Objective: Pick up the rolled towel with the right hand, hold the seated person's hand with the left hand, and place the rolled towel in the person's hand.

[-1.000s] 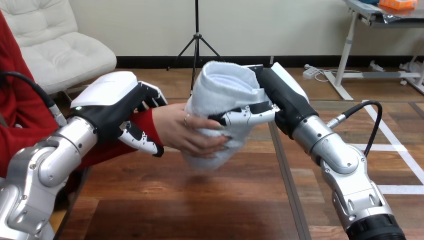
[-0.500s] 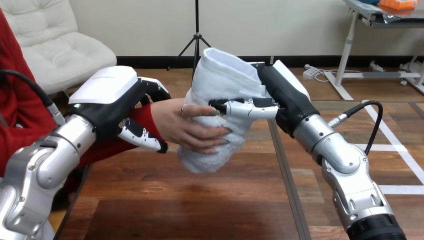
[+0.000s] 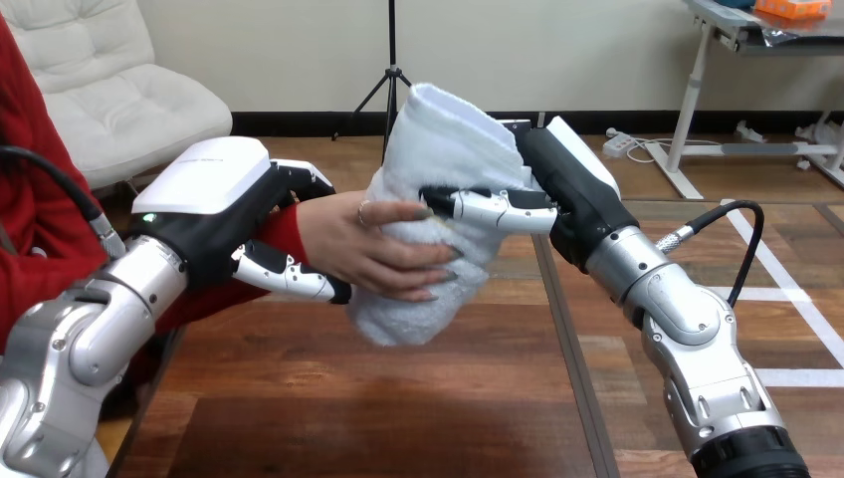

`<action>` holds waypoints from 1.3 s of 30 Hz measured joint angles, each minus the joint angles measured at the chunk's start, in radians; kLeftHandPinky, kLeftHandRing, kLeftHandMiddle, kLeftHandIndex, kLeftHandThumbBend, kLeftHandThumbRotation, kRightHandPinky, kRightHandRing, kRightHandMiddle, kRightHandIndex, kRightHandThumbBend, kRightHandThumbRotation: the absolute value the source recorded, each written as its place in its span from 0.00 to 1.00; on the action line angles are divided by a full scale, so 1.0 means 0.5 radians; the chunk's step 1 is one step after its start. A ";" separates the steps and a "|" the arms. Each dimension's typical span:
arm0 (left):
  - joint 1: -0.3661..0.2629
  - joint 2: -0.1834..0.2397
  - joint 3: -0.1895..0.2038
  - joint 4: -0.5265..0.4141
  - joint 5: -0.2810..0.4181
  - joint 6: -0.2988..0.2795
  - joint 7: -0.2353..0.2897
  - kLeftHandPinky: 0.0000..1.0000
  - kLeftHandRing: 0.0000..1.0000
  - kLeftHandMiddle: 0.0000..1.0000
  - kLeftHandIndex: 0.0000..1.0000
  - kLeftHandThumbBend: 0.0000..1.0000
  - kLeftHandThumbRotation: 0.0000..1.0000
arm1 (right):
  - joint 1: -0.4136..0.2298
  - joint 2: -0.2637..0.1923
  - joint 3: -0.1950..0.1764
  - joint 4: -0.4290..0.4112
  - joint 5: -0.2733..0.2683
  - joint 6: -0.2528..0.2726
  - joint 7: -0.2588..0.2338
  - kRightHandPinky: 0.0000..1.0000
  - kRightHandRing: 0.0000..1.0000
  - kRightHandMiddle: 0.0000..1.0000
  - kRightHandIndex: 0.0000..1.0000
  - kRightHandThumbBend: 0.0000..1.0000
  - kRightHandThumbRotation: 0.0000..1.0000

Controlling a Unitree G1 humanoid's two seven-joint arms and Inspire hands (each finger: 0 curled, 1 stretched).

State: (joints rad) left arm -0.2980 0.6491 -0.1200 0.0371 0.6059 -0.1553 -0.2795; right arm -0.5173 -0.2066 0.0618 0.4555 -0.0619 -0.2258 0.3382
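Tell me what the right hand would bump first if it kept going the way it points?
Probably the person's hand: the right hand points leftward, its fingers round the rolled towel that the person grips.

From my station, the things besides the job include the brown wooden plank table point(image 3: 398, 408), glossy and dark-grained. A thin dark seam point(image 3: 569, 358) runs from the table's near edge toward its far side, right of its middle. White stripes point(image 3: 796, 311) show at the table's right; I cannot tell whether they lie on it.
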 measured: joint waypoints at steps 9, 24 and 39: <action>0.048 0.001 0.001 -0.024 0.000 0.000 0.019 0.61 0.71 0.72 0.70 0.93 0.54 | 0.001 0.000 0.000 0.000 0.017 0.000 0.032 0.34 0.41 0.47 0.50 0.53 1.00; 0.179 0.001 0.046 -0.107 -0.025 -0.002 0.069 0.61 0.70 0.71 0.69 0.89 0.55 | 0.002 0.002 0.001 -0.002 0.036 0.008 0.069 0.33 0.40 0.46 0.50 0.54 1.00; 0.376 -0.021 0.142 -0.223 -0.124 -0.041 0.197 0.57 0.68 0.69 0.67 0.83 0.50 | 0.008 -0.002 0.001 -0.026 0.043 0.031 0.127 0.34 0.41 0.47 0.51 0.66 1.00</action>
State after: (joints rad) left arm -0.1101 0.6386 -0.0489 -0.0746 0.5441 -0.1758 -0.1811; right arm -0.5131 -0.2079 0.0624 0.4425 -0.0406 -0.2105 0.4016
